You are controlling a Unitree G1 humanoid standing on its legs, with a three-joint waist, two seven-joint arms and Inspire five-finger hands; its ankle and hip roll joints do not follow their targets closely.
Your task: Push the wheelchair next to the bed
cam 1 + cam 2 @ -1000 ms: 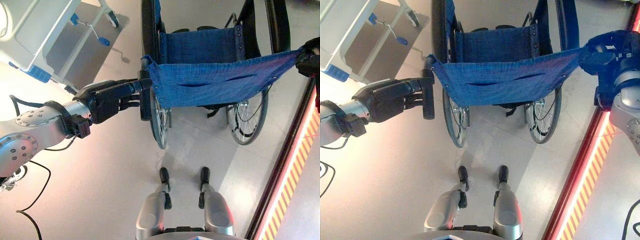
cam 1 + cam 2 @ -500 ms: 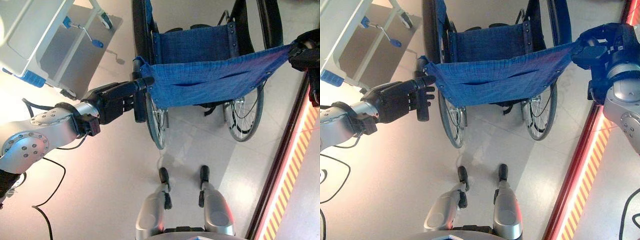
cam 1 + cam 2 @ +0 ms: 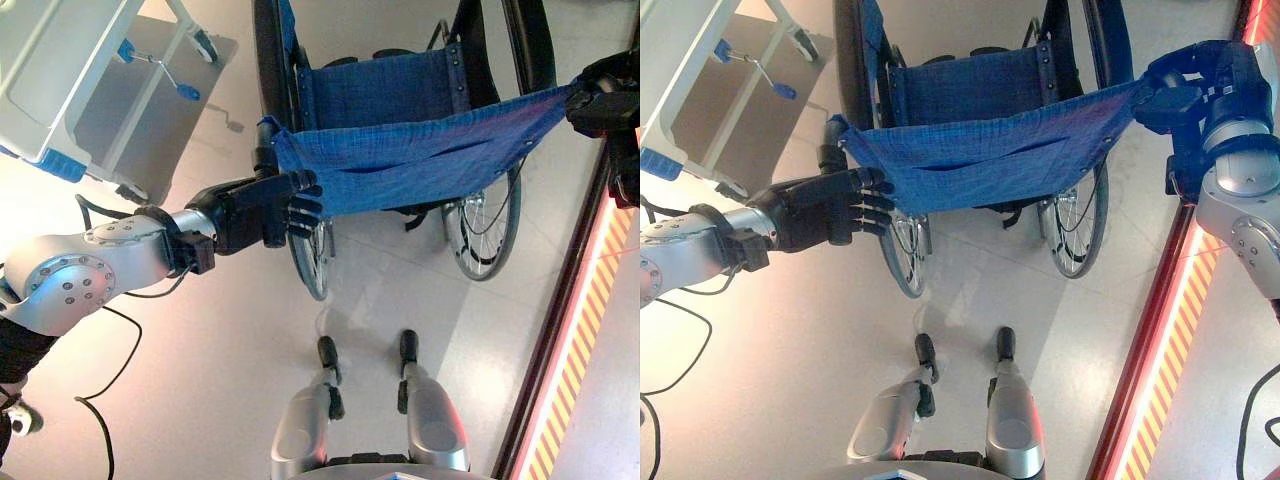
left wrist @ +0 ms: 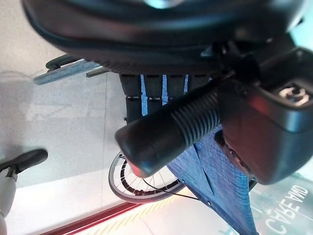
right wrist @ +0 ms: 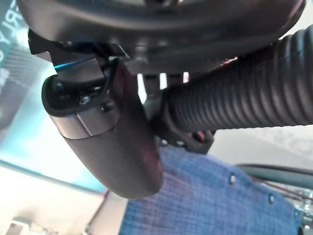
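Blue-fabric folding wheelchair with black frame and spoked wheels (image 3: 990, 130) stood directly ahead on the pale tiled floor (image 3: 810, 380), back toward the robot, its blue denim-like backrest cloth (image 3: 985, 155) stretched between the two push handles.

Left hand (image 3: 825, 210) was at the chair's left push handle. In the left wrist view the black ribbed rubber grip (image 4: 168, 129) lay across the palm with the fingers closing round it: not yet clenched on the grip. In the head views the fingers were curled beside the cloth's left corner, next to the left rear wheel (image 3: 305, 255).

Right hand (image 3: 1195, 90) was at the cloth's right corner. The right wrist view showed the other black ribbed grip (image 5: 254, 93) running under the palm with the thumb (image 5: 110, 142) curled alongside: grasping its handle.

White-framed hospital bed with blue fittings (image 3: 70, 85) was at upper left, on castors (image 3: 205, 45), with a blue pedal on a thin rod (image 3: 185, 90) beneath it. Wheelchair was near the bed's corner, apart from it with bare floor between, bed off to the chair's left.

A red strip with yellow-orange hazard stripes (image 3: 1160, 370) ran diagonally along the floor on the right, just beside the right rear wheel (image 3: 1075, 225).
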